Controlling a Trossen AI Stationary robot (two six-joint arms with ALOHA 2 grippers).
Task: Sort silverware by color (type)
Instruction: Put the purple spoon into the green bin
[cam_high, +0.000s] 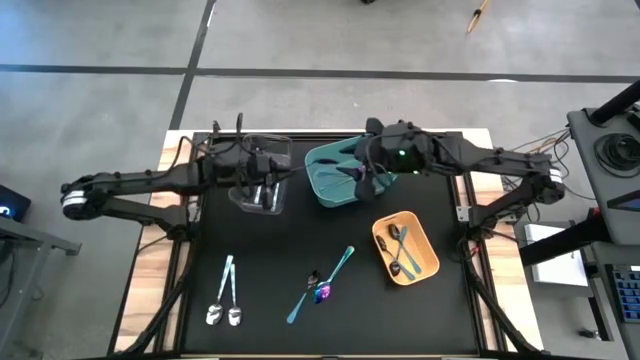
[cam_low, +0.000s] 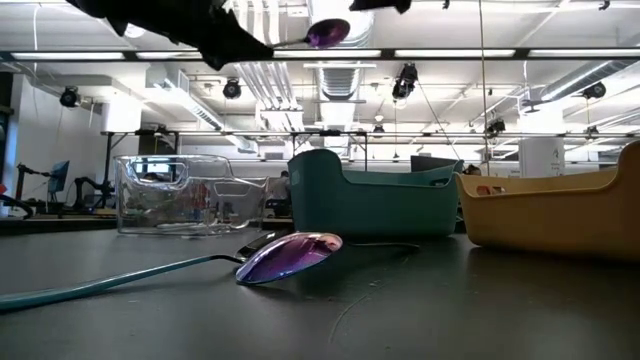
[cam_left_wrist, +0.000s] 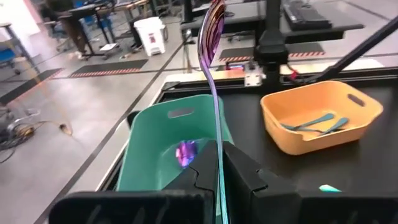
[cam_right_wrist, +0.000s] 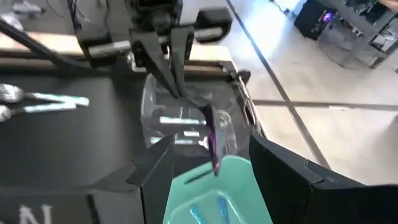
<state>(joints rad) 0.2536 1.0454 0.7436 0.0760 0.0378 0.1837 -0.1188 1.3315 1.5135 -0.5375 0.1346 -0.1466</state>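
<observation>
My left gripper (cam_high: 278, 172) is shut on an iridescent purple spoon (cam_left_wrist: 211, 68), whose bowl (cam_right_wrist: 214, 134) reaches out over the teal bin (cam_high: 335, 185). My right gripper (cam_right_wrist: 211, 149) is open above that bin, with both fingers higher than the spoon's bowl and apart from it. Another purple spoon (cam_left_wrist: 185, 152) lies in the teal bin. On the table lie two silver spoons (cam_high: 225, 297), a purple spoon (cam_low: 290, 255) and a teal-handled one (cam_high: 335, 270). Two teal-handled utensils (cam_high: 402, 250) lie in the orange bin (cam_high: 428, 262). My left gripper pinches the spoon's handle near its free end (cam_left_wrist: 217, 148) between its two fingers. The fingers come nearly level from the table's left and lie along the handle. The spoon sticks straight out beyond the fingertips, lifted clear above the teal bin, bowl end (cam_left_wrist: 214, 22) foremost.
A clear bin (cam_high: 262, 160) stands at the far left of the mat, under my left wrist and next to the teal bin. The near half of the black mat has open room around the loose spoons.
</observation>
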